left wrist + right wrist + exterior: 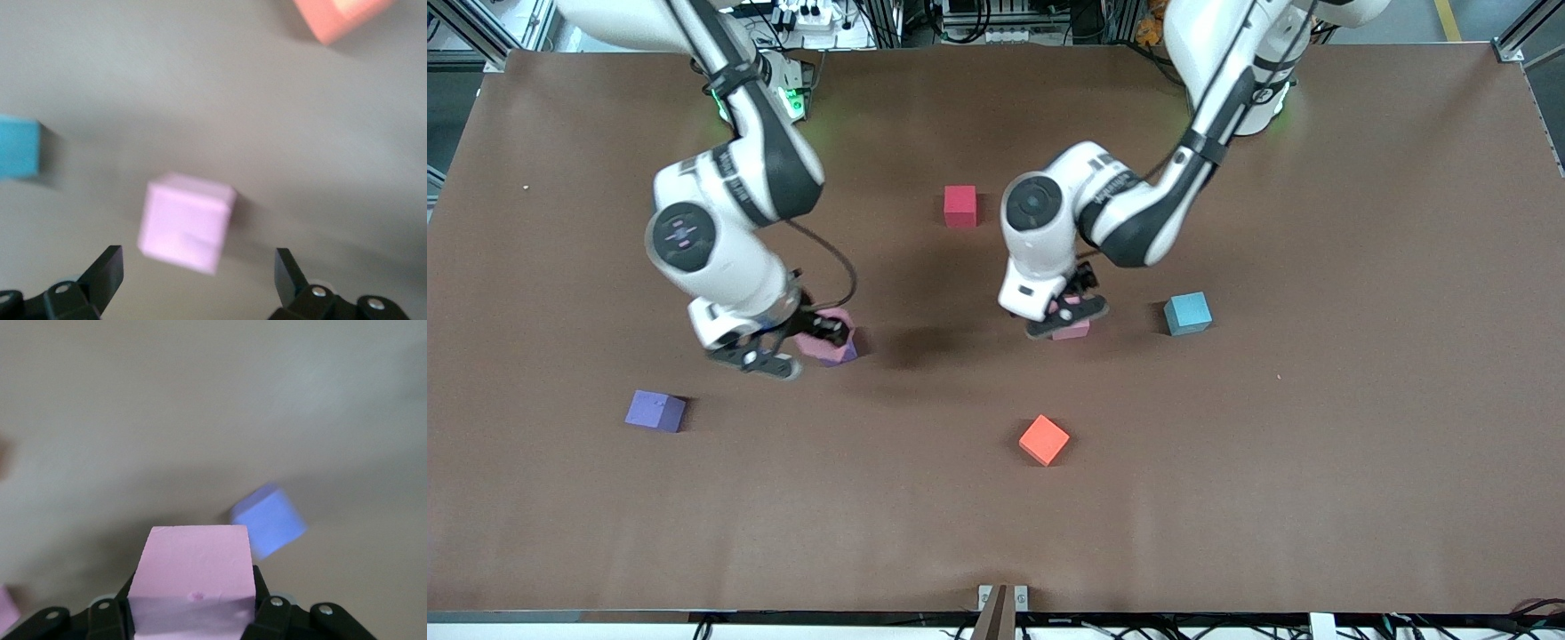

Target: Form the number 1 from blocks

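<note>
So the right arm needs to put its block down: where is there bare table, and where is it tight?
Bare brown table runs nearer the camera than the orange cube. It is crowded around the right gripper, shut on a pink cube over a purple cube.

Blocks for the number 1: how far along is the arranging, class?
Done: nothing lined up; the red block, purple block and light blue block lie scattered apart. In hand: the right gripper holds one pink block; the left gripper hangs open over the other pink block. Left: lining up all five.
</note>
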You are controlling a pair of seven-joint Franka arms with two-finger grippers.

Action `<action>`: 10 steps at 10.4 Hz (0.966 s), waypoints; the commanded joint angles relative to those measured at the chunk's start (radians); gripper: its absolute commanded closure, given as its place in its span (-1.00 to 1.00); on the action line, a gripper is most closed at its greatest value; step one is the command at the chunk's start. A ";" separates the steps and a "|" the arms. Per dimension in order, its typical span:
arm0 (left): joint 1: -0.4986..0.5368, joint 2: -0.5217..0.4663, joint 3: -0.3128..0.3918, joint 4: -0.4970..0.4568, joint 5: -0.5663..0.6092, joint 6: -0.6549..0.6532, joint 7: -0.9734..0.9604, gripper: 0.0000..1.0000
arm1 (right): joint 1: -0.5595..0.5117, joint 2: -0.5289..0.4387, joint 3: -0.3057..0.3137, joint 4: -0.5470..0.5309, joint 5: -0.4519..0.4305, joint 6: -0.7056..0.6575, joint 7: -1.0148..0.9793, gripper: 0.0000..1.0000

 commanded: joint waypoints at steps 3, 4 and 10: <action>0.034 -0.073 -0.028 -0.157 0.025 0.183 0.010 -1.00 | 0.253 -0.019 -0.001 -0.136 -0.020 0.152 0.265 -0.03; 0.035 -0.078 -0.038 -0.170 0.024 0.191 0.011 -1.00 | 0.287 -0.018 0.001 -0.175 -0.017 0.201 0.285 -0.04; 0.064 -0.047 -0.039 -0.230 0.016 0.260 0.134 -1.00 | 0.372 0.030 0.042 -0.290 -0.014 0.272 0.289 -0.04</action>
